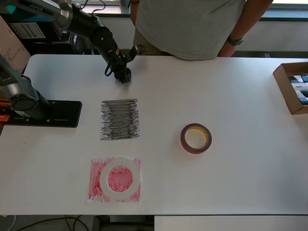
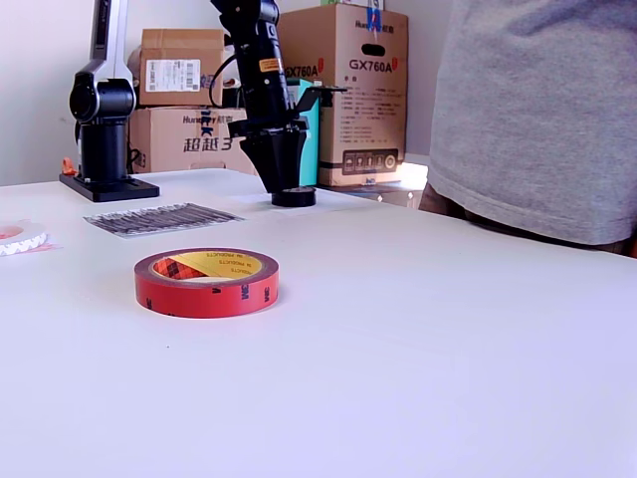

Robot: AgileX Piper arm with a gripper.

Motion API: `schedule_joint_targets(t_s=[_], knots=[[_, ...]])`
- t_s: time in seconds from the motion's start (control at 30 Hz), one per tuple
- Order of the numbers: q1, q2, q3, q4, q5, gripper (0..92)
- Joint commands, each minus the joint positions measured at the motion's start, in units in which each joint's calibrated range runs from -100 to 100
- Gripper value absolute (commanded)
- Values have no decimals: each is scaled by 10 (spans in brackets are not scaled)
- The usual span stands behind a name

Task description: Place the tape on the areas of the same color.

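Note:
The small black tape roll [image 2: 295, 197] rests on the table at the far side, near the person. My gripper [image 2: 282, 185] reaches down onto it with its fingers part open; in the overhead view the gripper [image 1: 124, 75] covers it. The wide white ring [image 1: 120, 178] lies on the red scribbled patch [image 1: 96, 190]. The dark red ring [image 1: 196, 138] with a yellowish core lies on the bare table, right of the black scribbled patch [image 1: 120, 119], which has nothing on it. I cannot make out a plain white patch.
A person [image 1: 192, 24] stands at the table's far edge, close to the gripper. The black arm base [image 1: 45, 113] sits at the overhead view's left. An open cardboard box [image 1: 292, 86] stands at the right edge. Cardboard boxes [image 2: 363, 90] stand behind the table.

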Motion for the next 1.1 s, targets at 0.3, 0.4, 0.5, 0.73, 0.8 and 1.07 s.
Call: schedule_joint_targets(t_s=[0.3, 0.4, 0.5, 0.73, 0.8, 1.07], knots=[[-2, 12, 1, -7, -6, 451], [0, 12, 2, -7, -6, 451], [1, 13, 2, -7, -6, 451], [1, 13, 2, -7, -6, 351], [1, 13, 2, -7, -6, 278], [-2, 13, 2, -7, -6, 49]])
